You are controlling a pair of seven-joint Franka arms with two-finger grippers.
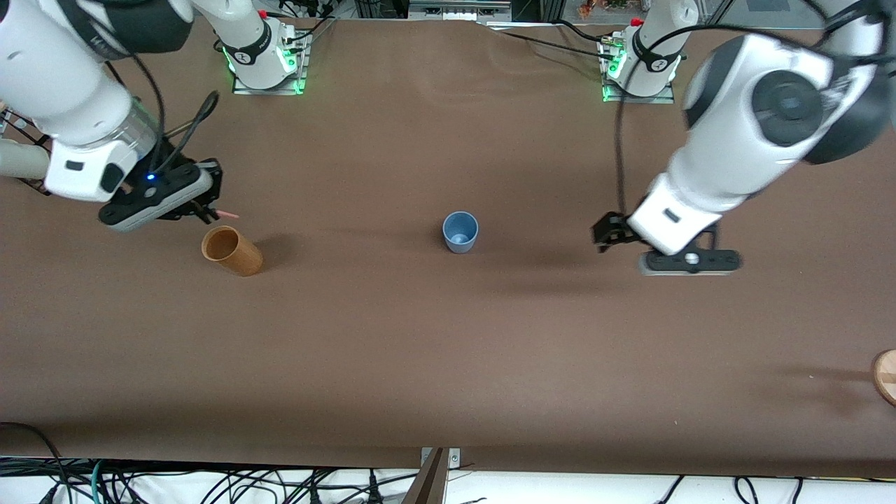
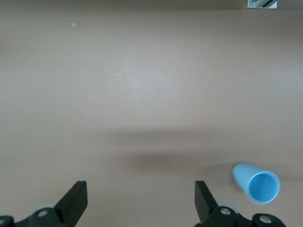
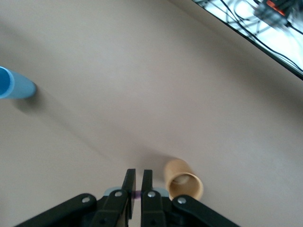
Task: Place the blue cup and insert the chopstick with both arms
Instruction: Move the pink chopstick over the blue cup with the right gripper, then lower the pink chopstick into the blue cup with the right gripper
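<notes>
The blue cup (image 1: 460, 232) stands upright, mouth up, near the middle of the brown table (image 1: 392, 350). It also shows in the left wrist view (image 2: 255, 182) and the right wrist view (image 3: 14, 84). My left gripper (image 1: 607, 232) is open and empty above the table, beside the blue cup toward the left arm's end; its fingers (image 2: 75, 198) stand wide apart. My right gripper (image 1: 206, 203) is shut on the chopstick (image 1: 225, 213), whose pinkish tip sticks out just above the tan cup (image 1: 231, 250). In the right wrist view a pinkish bit of chopstick (image 3: 137, 194) shows between the shut fingers, next to the tan cup (image 3: 183, 179).
A round wooden object (image 1: 885, 376) sits at the table's edge at the left arm's end, nearer the front camera. Both arm bases (image 1: 266, 59) stand along the table's edge farthest from the camera. Cables (image 1: 210, 486) lie below the near edge.
</notes>
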